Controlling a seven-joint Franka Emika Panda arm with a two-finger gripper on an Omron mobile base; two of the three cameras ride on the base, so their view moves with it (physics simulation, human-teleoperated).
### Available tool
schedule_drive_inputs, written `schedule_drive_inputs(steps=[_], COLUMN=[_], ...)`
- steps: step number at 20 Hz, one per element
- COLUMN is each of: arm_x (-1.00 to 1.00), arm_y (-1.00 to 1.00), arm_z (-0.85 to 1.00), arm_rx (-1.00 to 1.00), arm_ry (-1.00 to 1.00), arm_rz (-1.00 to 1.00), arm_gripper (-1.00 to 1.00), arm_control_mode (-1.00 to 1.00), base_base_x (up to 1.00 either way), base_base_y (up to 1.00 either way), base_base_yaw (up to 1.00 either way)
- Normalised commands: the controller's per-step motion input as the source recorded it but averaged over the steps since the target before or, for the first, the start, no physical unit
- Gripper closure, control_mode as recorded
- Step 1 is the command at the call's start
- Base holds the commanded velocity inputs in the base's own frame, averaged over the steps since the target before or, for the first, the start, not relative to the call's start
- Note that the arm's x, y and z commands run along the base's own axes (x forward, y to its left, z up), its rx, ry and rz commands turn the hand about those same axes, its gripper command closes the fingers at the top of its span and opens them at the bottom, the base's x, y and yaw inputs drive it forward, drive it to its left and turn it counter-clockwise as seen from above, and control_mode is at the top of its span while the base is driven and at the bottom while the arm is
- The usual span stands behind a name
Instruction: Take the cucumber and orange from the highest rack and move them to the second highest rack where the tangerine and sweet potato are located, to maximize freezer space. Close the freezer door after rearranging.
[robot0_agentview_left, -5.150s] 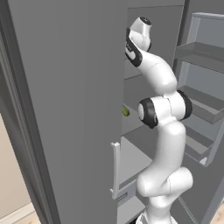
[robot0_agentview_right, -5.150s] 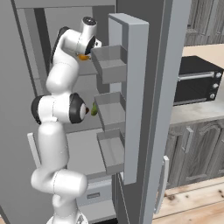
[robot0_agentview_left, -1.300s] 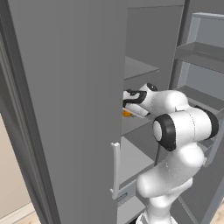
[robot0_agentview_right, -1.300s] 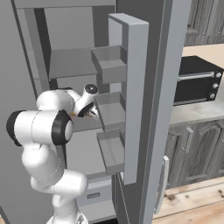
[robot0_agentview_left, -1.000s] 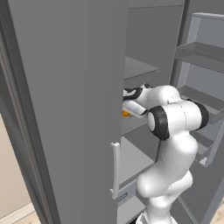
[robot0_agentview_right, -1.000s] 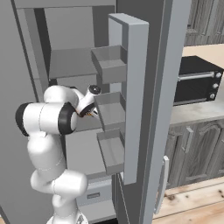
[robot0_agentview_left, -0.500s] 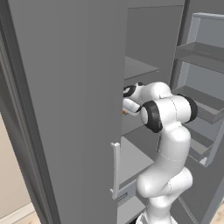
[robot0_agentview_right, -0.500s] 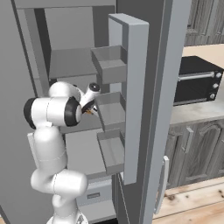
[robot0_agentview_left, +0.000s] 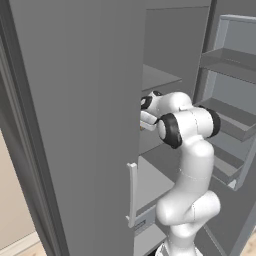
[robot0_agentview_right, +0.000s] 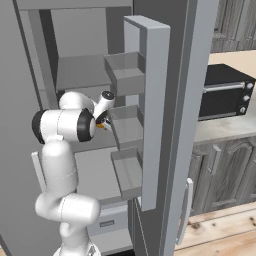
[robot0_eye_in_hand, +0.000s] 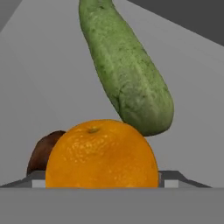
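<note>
In the hand view the orange (robot0_eye_in_hand: 101, 154) is close up between my gripper (robot0_eye_in_hand: 105, 177) fingertips, which stand just off its flanks, open. Behind it the cucumber (robot0_eye_in_hand: 124, 70) lies on the grey second highest rack (robot0_eye_in_hand: 39, 78). The brown sweet potato (robot0_eye_in_hand: 40, 152) peeks out left of the orange. The tangerine is hidden. From the right base, the gripper (robot0_agentview_right: 103, 122) reaches in over the second highest rack (robot0_agentview_right: 102, 142), below the highest rack (robot0_agentview_right: 80, 72) of the freezer (robot0_agentview_right: 30, 60). The freezer door (robot0_agentview_right: 152, 100) stands open.
The open door's lipped trays (robot0_agentview_right: 125, 75) sit close to the right of my hand. A shut grey door panel (robot0_agentview_left: 75, 125) with a pale handle (robot0_agentview_left: 132, 192) hides my fingers in the left base view. A black oven (robot0_agentview_right: 225, 92) stands on the counter at right.
The hand has pushed deeper onto the rack with the orange, which has slipped behind the shut door's edge in the left base view. The elbow has swung upright.
</note>
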Motion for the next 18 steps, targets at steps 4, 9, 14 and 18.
schedule_drive_inputs(steps=[4, 9, 14, 18], arm_x=[-0.63, -0.63, -0.59, -0.26], arm_y=[-0.05, -0.01, 0.0, 0.02], arm_z=[-0.07, 0.0, 0.17, 0.32], arm_rx=[0.0, 0.0, 0.0, 0.0], arm_ry=[-0.19, -0.17, -0.24, -0.15], arm_rz=[0.0, 0.0, 0.0, 0.0], arm_gripper=[-1.0, -1.0, -1.0, -1.0], arm_control_mode=[-1.0, -1.0, -1.0, -1.0], base_base_x=[0.0, 0.0, 0.0, 0.0], base_base_y=[0.0, 0.0, 0.0, 0.0], base_base_yaw=[0.0, 0.0, 0.0, 0.0])
